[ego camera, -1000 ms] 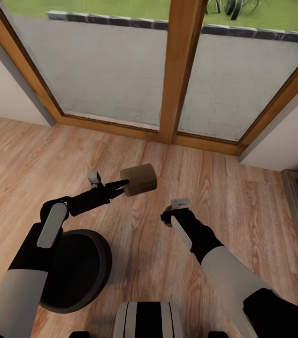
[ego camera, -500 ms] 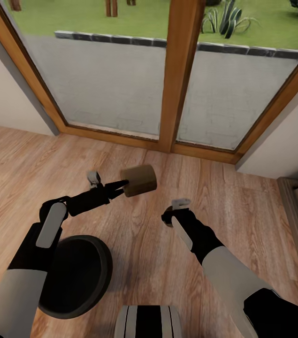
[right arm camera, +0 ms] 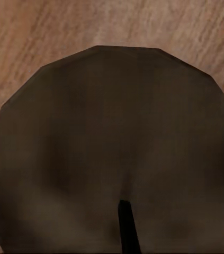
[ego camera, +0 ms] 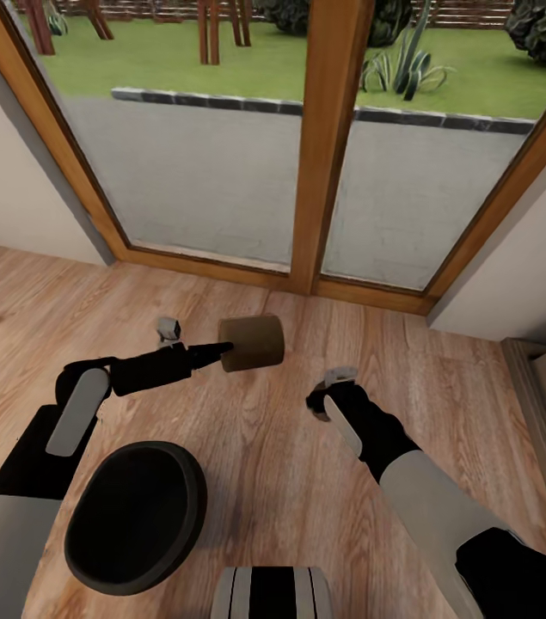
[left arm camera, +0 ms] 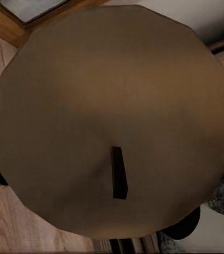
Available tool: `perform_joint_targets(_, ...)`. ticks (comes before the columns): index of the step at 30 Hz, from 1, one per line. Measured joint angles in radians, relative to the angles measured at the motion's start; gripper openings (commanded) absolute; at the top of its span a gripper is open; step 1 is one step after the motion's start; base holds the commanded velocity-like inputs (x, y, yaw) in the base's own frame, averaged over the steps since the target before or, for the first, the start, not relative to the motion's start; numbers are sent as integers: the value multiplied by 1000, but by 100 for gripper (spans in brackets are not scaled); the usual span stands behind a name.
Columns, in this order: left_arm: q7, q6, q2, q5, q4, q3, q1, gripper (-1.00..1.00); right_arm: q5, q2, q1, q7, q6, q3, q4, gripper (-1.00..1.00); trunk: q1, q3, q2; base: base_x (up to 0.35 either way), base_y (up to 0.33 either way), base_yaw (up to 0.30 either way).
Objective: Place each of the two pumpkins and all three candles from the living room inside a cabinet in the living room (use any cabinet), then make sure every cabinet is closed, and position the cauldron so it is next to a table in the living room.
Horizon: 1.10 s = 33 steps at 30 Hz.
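The left hand is shut tight on a brown candle and holds it up above the wood floor, in front of the big glass door. The candle lies on its side. In the left wrist view its round flat end is very close, with a short dark wick sticking out.

The right hand points down at the floor. In the right wrist view a darker round candle end with a wick sits right in front of it, so this hand seems to have hold of a second candle, but its fingers are hidden and I cannot tell how far they are closed.

The black cauldron stands on the floor under the left arm, near the robot's base. Its open top faces up.
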Motion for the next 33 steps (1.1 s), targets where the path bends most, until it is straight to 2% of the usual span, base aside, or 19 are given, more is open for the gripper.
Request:
perform_joint_targets(7, 6, 1, 20, -7, -12, 3, 1, -100, -1, -2, 0, 0, 1, 1, 0, -100, -3, 27, 2, 0, 0, 0)
perform_joint_targets(8, 7, 1, 29, -8, -12, 4, 1, -100, -1, -2, 0, 0, 1, 1, 0, -100, -4, 31, 2, 0, 0, 0)
perform_joint_targets(9, 8, 1, 54, -10, -11, 5, 0, -100, -1, -2, 0, -1, 1, 1, 1, -100, -4, 35, 2, 0, 0, 0)
perform_joint_targets(10, 9, -1, 60, -18, -10, 5, 0, -100, -2, -2, 0, -1, 1, 1, 1, -100, -4, 39, 2, 0, 0, 0)
perform_joint_targets(12, 11, 1, 71, -10, -7, 6, 0, -100, -2, -2, 0, -1, 0, 1, 1, -100, -5, 46, 3, 0, 0, 0)
perform_joint_targets(15, 45, -1, 93, -14, -6, 7, -1, -100, -2, -2, 0, -1, 0, 1, 1, -100, -7, 58, 3, 0, 0, 0)
perform_joint_targets(17, 144, -4, 103, -29, -6, 11, -3, -100, -1, -2, 0, -1, 0, 1, 1, -100, -8, 66, 4, 0, 0, 0)
perform_joint_targets(19, 271, 0, 105, -19, -9, 15, -5, -100, 0, -2, 0, -1, 0, 1, 1, -100, -9, 73, 4, 0, 0, 0)
perform_joint_targets(20, 310, -2, 105, -31, -10, 14, -6, -100, 0, -2, 0, -1, 0, 1, 1, -100, -9, 77, 5, 0, 0, 0)
perform_joint_targets(21, 358, 2, 104, -15, -12, 14, -7, -100, 0, -2, 0, -1, 0, 1, 1, -100, -9, 81, 5, 0, 0, 0)
perform_joint_targets(25, 466, 4, 95, -8, -14, 7, -8, -100, 1, -2, 0, -1, 0, 1, 1, -100, -11, 97, 6, 0, 0, 0)
perform_joint_targets(26, 522, 4, 93, -7, -15, 4, -10, -100, 1, -3, 0, -1, 1, 1, 1, -100, -12, 101, 6, 0, 0, 0)
perform_joint_targets(27, 600, 5, 78, -20, -14, 2, -10, -100, 1, -4, 0, -1, 1, 1, 0, -100, -12, 104, 6, 0, 0, 0)
perform_joint_targets(28, 610, 5, 67, -23, -14, 2, -10, -100, 0, -3, 0, -1, 1, 1, 0, -100, -13, 108, 7, 0, 0, 0)
perform_joint_targets(29, 614, 6, 54, 6, -14, -1, -9, -100, 0, -3, 0, -1, 1, 1, 0, -100, -13, 112, 7, 0, 0, 0)
perform_joint_targets(30, 632, 6, 32, 0, -13, -21, -10, -100, 0, -3, 0, -1, 1, 1, 0, -100, -13, 116, 7, 0, 0, 0)
perform_joint_targets(32, 672, 6, 11, -4, -13, -59, -11, -100, 1, -2, 0, -1, 1, 1, 0, -100, -14, 124, 7, 0, 0, 0)
perform_joint_targets(33, 725, 6, -15, -15, -13, -85, -12, -100, 0, -3, 0, -1, 1, 1, 0, -100, -15, 127, 8, 0, 0, 0)
